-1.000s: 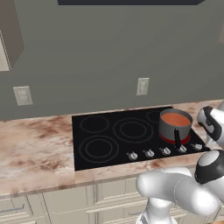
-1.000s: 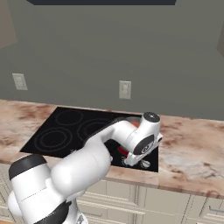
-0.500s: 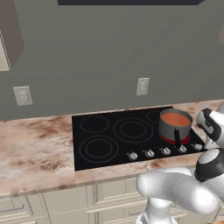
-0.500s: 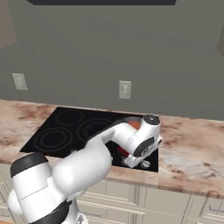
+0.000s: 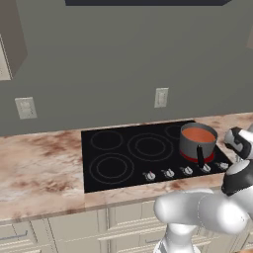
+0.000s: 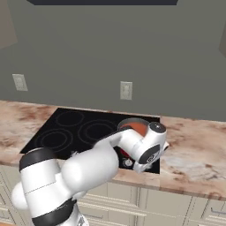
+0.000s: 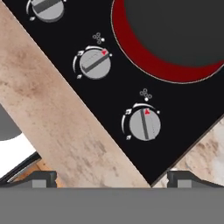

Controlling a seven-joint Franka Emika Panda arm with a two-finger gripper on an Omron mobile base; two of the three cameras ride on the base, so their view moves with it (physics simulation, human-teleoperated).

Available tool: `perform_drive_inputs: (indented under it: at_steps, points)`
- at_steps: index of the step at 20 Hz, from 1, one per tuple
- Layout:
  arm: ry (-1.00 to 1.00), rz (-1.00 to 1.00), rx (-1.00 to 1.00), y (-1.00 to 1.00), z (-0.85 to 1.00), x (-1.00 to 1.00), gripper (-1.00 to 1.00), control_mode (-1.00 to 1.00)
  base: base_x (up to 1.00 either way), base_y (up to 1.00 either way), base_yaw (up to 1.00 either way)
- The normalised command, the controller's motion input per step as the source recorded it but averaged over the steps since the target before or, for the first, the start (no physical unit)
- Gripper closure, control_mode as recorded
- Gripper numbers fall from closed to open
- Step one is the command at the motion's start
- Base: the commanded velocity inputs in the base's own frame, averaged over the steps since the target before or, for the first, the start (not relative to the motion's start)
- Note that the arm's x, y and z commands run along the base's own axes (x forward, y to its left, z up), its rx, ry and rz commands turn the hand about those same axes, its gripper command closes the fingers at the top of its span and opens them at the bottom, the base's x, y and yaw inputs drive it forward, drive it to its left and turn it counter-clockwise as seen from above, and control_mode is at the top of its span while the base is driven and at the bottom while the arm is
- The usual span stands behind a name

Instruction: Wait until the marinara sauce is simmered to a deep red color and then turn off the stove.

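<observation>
Room: grey kitchen wall with two pale outlet plates (image 5: 161, 97) above a mottled brown marble counter (image 5: 39, 163), cream cabinet fronts (image 5: 59, 228) below.
Stove: the stove (image 5: 123, 155) is a flat black glass cooktop set into the counter, with thin grey burner rings and a row of small silver knobs along its front edge.
Saucepan: a grey metal saucepan (image 5: 190, 146) stands on the front right burner, its black handle pointing toward the knob row; the burner under it glows red (image 7: 148, 61).
Sauce: the marinara sauce (image 5: 198, 135) fills the saucepan with a smooth orange-red surface (in the right base view the arm covers part of it (image 6: 139, 128)).
End effector: the end effector (image 7: 112, 177) hangs over the front right corner of the stove, fingertips (image 7: 43, 178) spread wide apart, holding nothing and touching nothing.
Knobs below it: two whole silver knobs and part of a third lie in the hand view, the nearer knob (image 7: 145, 124) between the spread fingertips and just beside the stove's corner, the second knob (image 7: 95, 64) further along the row; each whole one has a small red mark at its dial.
In the way: the saucepan's handle reaches close to the knob row, and the white arm (image 6: 110, 156) crosses the stove's front edge in the right base view.
</observation>
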Motion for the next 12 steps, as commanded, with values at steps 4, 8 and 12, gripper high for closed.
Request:
perform_drive_inputs:
  at_steps: [4,8,12]
  points:
    - [0.0,0.0,0.0,-0.15,0.0,0.12,-1.0,-1.0,0.0,0.0,0.0]
    - [0.01,0.0,0.0,-0.14,0.0,0.22,-1.0,-1.0,0.0,0.0,0.0]
    - [0.01,0.0,0.0,-0.08,0.0,0.23,-1.0,-1.0,0.0,0.0,0.0]
